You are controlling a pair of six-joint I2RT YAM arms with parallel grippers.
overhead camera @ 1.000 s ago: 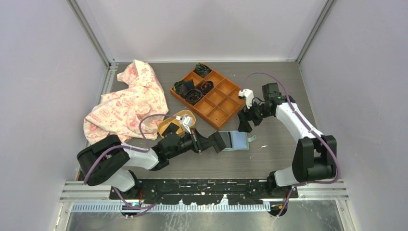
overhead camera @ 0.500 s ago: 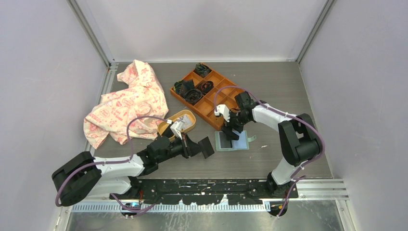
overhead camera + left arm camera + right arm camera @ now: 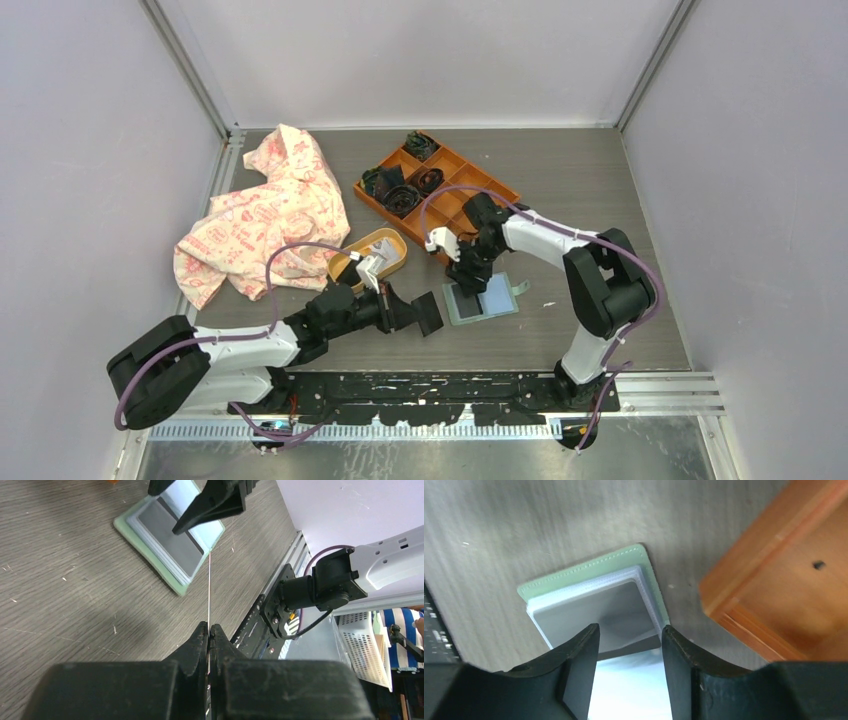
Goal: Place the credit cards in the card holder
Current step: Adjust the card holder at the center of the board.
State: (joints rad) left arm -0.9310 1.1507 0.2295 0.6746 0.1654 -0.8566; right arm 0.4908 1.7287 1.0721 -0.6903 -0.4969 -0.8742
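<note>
Card holder (image 3: 497, 298) is lying open and flat on the table (image 3: 580, 190), just in front of the near corner of the orange tray (image 3: 470, 238). Outer edge is showing sage green with a stitched border (image 3: 589, 575). Inside, clear plastic sleeves are stacking slightly short of that border. The top sleeve is showing a flat grey panel, and the right half in the top view is reading pale blue. A small closing tab is sticking out on its right side in the top view.

Right gripper (image 3: 466, 280) is hanging directly over the left half of the holder. Its fingers (image 3: 581, 665) are standing apart with the grey panel visible between them and nothing caught there. Whether the tips are touching the sleeve cannot be told.

Left gripper (image 3: 412, 310) is sitting just left of the holder, apart from it, with fingers pressed together on a card (image 3: 209, 590). The left wrist view is showing the card edge-on as a thin pale line pointing toward the holder. From above it is reading as a dark rectangle (image 3: 430, 312).

Yellow dish (image 3: 398, 245) and patterned cloth (image 3: 270, 210) are lying further left.
</note>
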